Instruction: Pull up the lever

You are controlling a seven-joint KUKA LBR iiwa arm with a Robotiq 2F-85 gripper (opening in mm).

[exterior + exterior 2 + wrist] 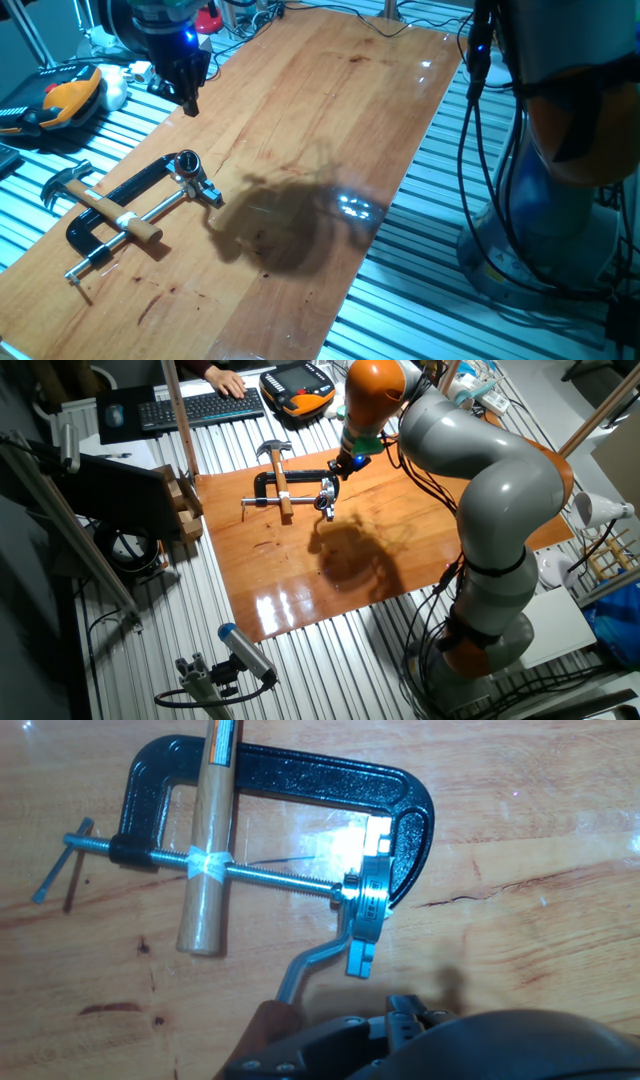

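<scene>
Silver lever (305, 963) lies on the table below the raised gripper (187, 92).

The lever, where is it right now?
In the hand view the lever juts from the clamp's chrome head, running down-left toward the gripper; the hammer's handle lies to its left.

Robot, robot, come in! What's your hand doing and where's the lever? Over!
Hand above the clamp, not touching; open or shut, cannot tell. Lever lying low by the chrome head, untouched. Hammer lies across the clamp's rod, clear of the lever.
</scene>
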